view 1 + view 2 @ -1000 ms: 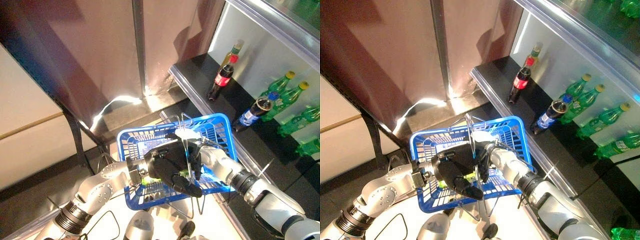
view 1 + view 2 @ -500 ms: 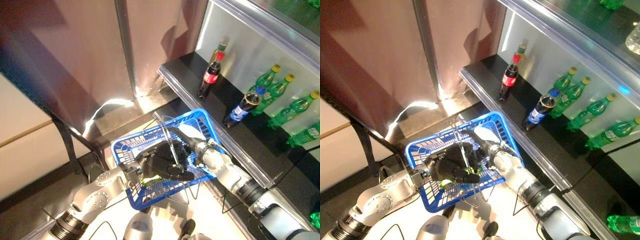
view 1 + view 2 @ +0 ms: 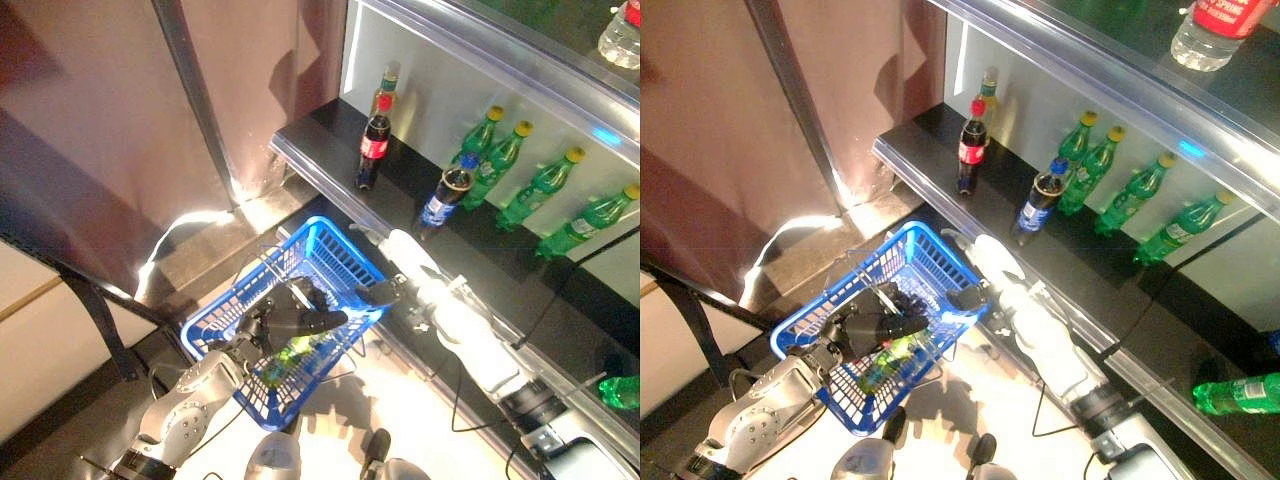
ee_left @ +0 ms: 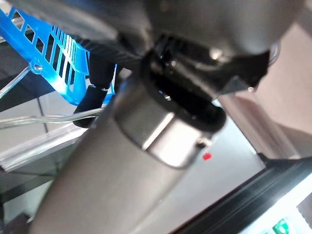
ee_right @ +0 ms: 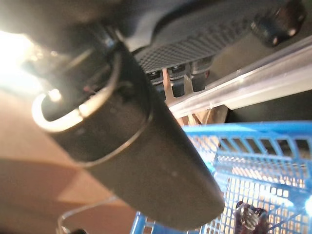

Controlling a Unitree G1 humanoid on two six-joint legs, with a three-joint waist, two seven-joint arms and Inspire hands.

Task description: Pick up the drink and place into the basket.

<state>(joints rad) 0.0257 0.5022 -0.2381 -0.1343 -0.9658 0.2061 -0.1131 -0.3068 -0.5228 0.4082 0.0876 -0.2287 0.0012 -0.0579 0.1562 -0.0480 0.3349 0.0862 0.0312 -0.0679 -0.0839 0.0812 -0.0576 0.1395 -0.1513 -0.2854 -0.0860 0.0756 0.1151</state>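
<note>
Left robot hand (image 3: 290,322) curls round the wire handle of the blue basket (image 3: 345,262), in which a green drink bottle (image 3: 283,359) already lies. Right robot hand (image 3: 378,292) rests at the basket's rim, grip indiscernible. Placement appears done; next, presumably, withdrawing that arm.

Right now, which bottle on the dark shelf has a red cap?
The cola bottle at the row's far end, dark with a red label; the dark bottle has a blue cap, the green bottles yellow.
</note>
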